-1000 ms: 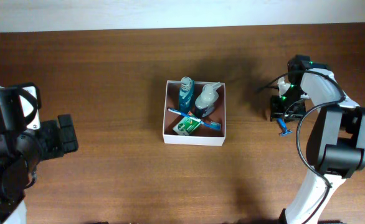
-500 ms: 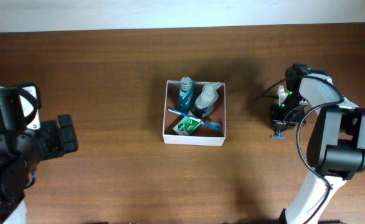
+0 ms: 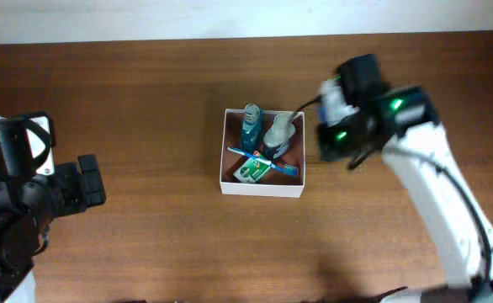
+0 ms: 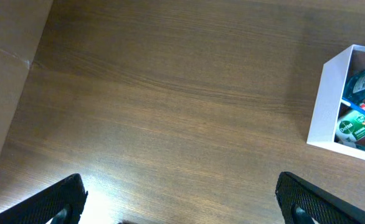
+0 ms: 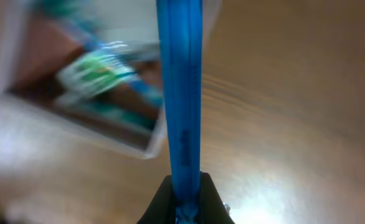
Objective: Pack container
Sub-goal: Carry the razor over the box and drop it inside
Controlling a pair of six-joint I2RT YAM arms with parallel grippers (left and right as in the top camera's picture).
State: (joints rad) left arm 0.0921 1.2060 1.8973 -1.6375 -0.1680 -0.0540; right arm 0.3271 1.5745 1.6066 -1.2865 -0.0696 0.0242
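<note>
The container [image 3: 262,191], a square shallow white box with a reddish-brown inside, sits mid-table. It holds a teal bottle [image 3: 251,126], a clear bottle [image 3: 278,135], a blue toothbrush [image 3: 269,161] and a green packet [image 3: 250,173]. My right gripper [image 5: 185,186] is shut on a long blue handle [image 5: 179,93]. It hangs just right of the container [image 5: 150,147], which is blurred in the right wrist view. The arm [image 3: 347,126] hides the handle from overhead. My left gripper [image 4: 179,193] is open and empty, far left of the container [image 4: 326,106].
The left arm's body [image 3: 28,185] sits at the table's left edge. Bare wooden table surrounds the container. A pale wall or board [image 4: 8,74] runs along the left of the left wrist view.
My right gripper closed on the blue handle that lay on the table at the right. It lifted it and swung left to the container's right side. The left arm has not moved.
</note>
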